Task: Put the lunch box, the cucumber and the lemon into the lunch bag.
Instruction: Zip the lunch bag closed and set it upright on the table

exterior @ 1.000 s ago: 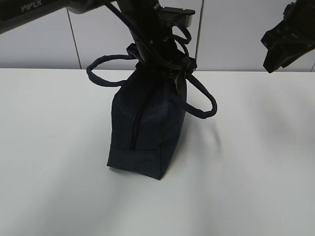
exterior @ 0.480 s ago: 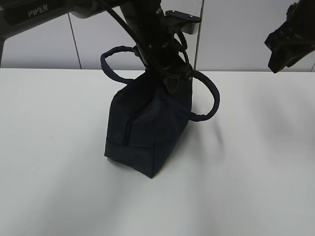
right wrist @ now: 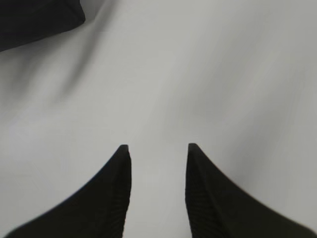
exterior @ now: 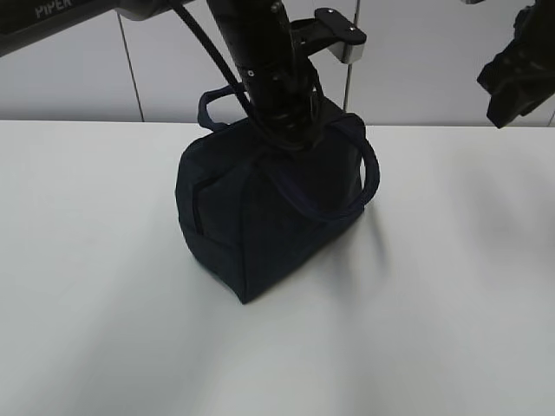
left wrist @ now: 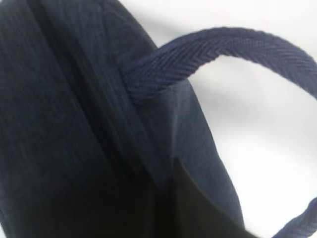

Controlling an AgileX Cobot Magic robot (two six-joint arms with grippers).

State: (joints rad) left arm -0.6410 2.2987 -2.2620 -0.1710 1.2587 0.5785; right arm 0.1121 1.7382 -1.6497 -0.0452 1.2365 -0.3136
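Note:
The dark navy lunch bag stands on the white table, its zip side turned to the left. My left gripper presses down on the bag's top between the two loop handles and is shut on the fabric there. In the left wrist view the bag's cloth fills the frame, with one handle arching over the table. My right gripper hangs high at the right, open and empty. The lunch box, cucumber and lemon are out of view.
A tiled wall runs behind the table's far edge. Bare white tabletop lies in front of the bag and on both sides of it. A corner of the bag shows at the top left of the right wrist view.
My left gripper has shut on the bag's top. The bag has turned, so the zip end now faces left and a broad side faces front. The right gripper drifted slightly right.

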